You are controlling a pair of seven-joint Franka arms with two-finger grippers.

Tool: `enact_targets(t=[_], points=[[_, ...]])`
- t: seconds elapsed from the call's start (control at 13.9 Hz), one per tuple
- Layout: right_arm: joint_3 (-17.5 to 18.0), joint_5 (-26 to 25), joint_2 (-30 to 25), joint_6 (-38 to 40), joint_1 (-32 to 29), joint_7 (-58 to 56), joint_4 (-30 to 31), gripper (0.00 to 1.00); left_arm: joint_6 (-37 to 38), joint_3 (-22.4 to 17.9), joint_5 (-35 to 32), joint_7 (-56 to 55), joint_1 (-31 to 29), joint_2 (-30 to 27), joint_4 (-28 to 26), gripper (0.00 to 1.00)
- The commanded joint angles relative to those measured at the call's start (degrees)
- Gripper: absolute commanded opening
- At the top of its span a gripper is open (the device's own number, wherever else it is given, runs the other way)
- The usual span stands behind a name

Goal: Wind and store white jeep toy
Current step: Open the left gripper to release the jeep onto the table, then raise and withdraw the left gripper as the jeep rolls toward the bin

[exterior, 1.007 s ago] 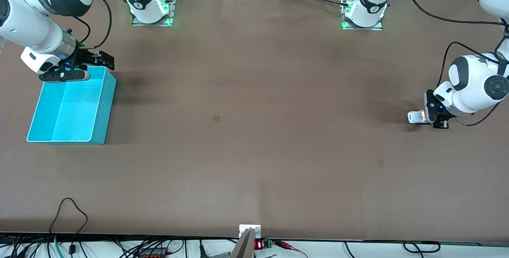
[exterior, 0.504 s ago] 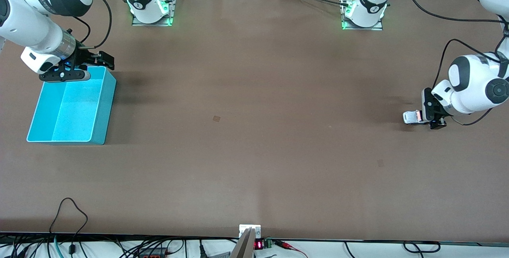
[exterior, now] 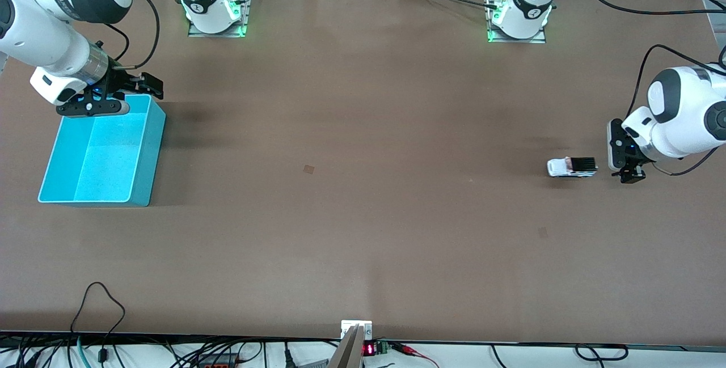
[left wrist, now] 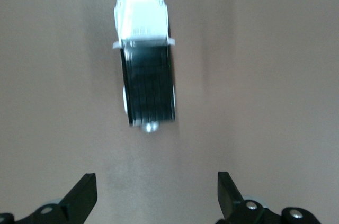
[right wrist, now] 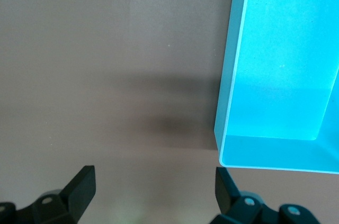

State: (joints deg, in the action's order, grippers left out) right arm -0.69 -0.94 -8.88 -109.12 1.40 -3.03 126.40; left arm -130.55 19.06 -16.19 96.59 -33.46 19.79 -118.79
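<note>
The front camera looks down from high across the desk (exterior: 363, 186) at both bases, while each wrist camera looks straight down from close above (fingertips at frame edge), the left sharing the jeep (left wrist: 145, 75) (exterior: 572, 166), the right sharing the bin (right wrist: 280, 75) (exterior: 102, 152).

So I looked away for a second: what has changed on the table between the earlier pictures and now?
The left gripper has let go of the white jeep toy and stands open beside it. The jeep has rolled along the table toward the right arm's end and now sits free. The right gripper has stayed open over the edge of the cyan bin, which has not moved.
</note>
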Motion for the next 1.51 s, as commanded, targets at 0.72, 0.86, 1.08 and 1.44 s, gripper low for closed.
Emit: enact_targets(t=[0.72,0.86,1.08,1.44], points=[[0.1,0.5,-0.5,0.8,0.0,-0.8,-0.1,1.0,0.8,1.1,4.7,0.3,5.9,-1.1,0.3,1.0],[0.1,0.5,-0.5,0.8,0.0,-0.8,-0.1,1.0,0.8,1.1,6.8,-1.1,8.0,-0.3,1.2,1.0],[0.1,0.5,-0.4,0.8,-0.1,-0.8,-0.1,1.0,0.8,1.0,6.9,-9.0,12.0,0.1,1.2,1.0],[0.1,0.5,-0.4,0.8,-0.1,-0.8,-0.1,1.0,0.6,1.0,6.9,-22.7,18.6,-0.1,1.5,1.0]])
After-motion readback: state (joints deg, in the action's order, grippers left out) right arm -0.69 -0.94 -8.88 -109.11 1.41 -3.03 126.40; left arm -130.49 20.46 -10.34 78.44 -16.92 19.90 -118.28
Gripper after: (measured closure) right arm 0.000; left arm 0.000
